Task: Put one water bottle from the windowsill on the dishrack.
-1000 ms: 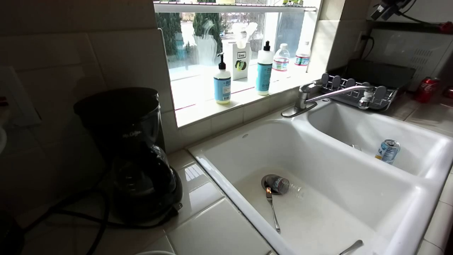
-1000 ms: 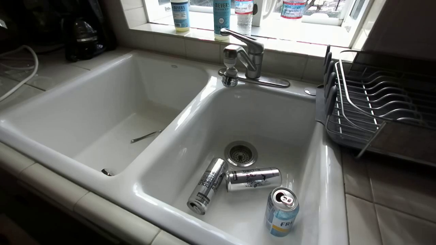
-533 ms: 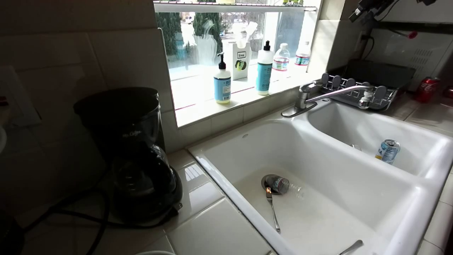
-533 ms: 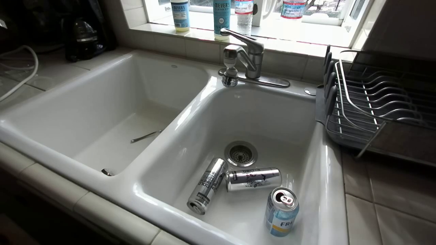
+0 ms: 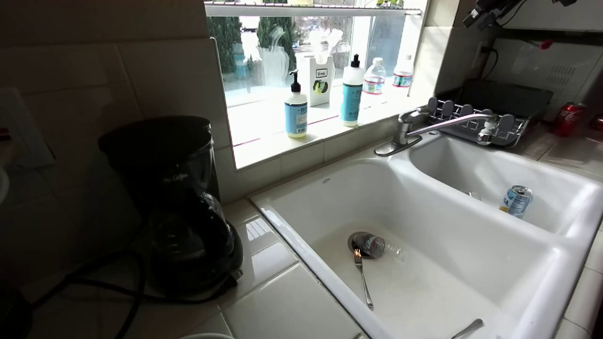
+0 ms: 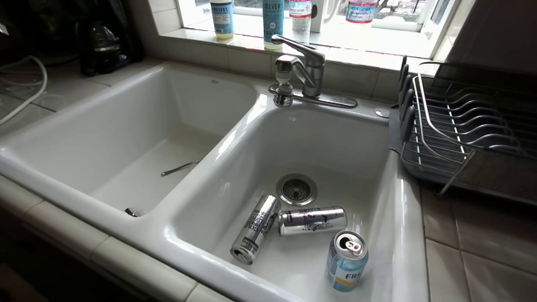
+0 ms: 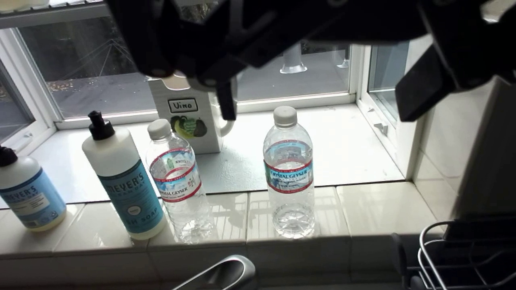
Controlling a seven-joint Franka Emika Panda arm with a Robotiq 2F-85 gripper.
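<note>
From the top of the wrist view the gripper (image 7: 323,98) hangs, fingers wide apart. On the windowsill (image 7: 375,205), near its front edge, the left Crystal Geyser water bottle (image 7: 177,175) and right Crystal Geyser water bottle (image 7: 289,173) stand upright, with room on the tile (image 7: 231,215) between them and toward the dishrack (image 7: 427,266). Left to right, lettering reads "Meyer's" on the pump bottle (image 7: 32,191) and dish soap bottle (image 7: 131,193), "Vino" on the white container (image 7: 187,117).

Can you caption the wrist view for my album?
Two capped water bottles stand on the windowsill; open hand up top.
</note>
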